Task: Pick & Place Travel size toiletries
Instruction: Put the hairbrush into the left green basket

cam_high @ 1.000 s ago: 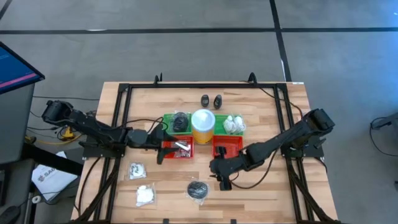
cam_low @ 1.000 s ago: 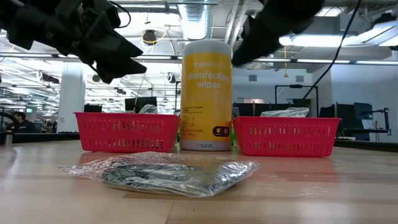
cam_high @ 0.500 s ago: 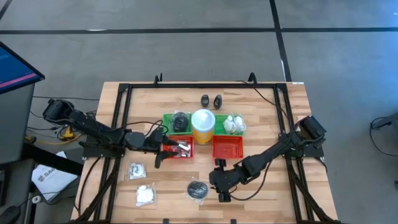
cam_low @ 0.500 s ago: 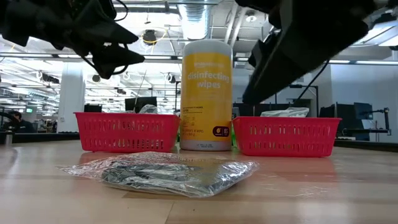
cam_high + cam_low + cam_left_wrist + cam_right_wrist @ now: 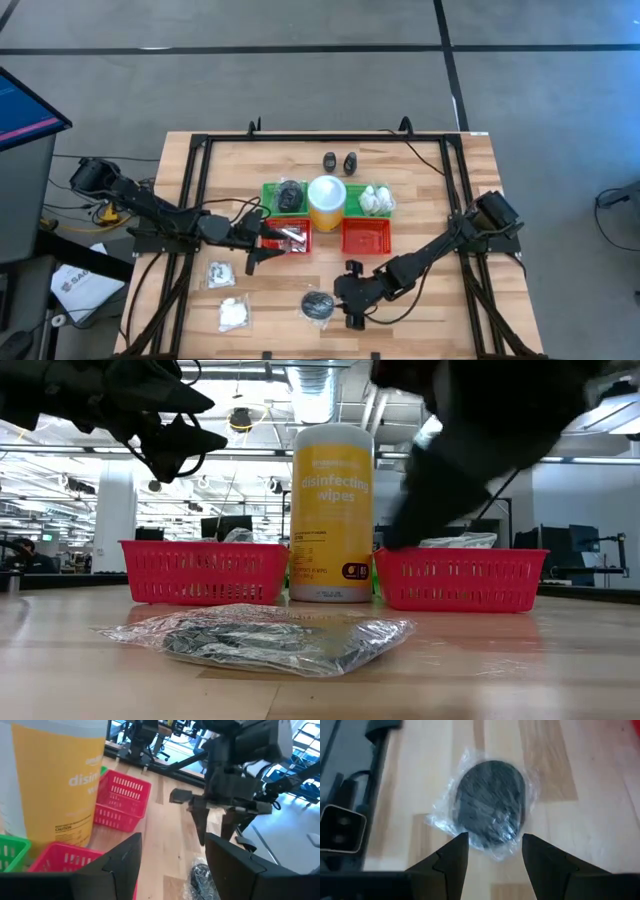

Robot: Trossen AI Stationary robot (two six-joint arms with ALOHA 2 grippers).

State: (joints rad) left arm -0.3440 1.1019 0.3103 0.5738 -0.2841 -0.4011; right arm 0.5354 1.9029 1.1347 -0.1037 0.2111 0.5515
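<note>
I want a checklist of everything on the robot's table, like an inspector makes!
Surface: wooden table, black frame around it.
Job's things: wrapped dark pad near the front; two white packets front left; two black bottles at the back; items in red tray and green trays.
Clutter: yellow wipes canister.
Grippers: right end effector open, above the pad; left end effector open, beside the red tray.
Cables: black cables along both arms.
Surroundings: grey floor, monitor at left.
</note>
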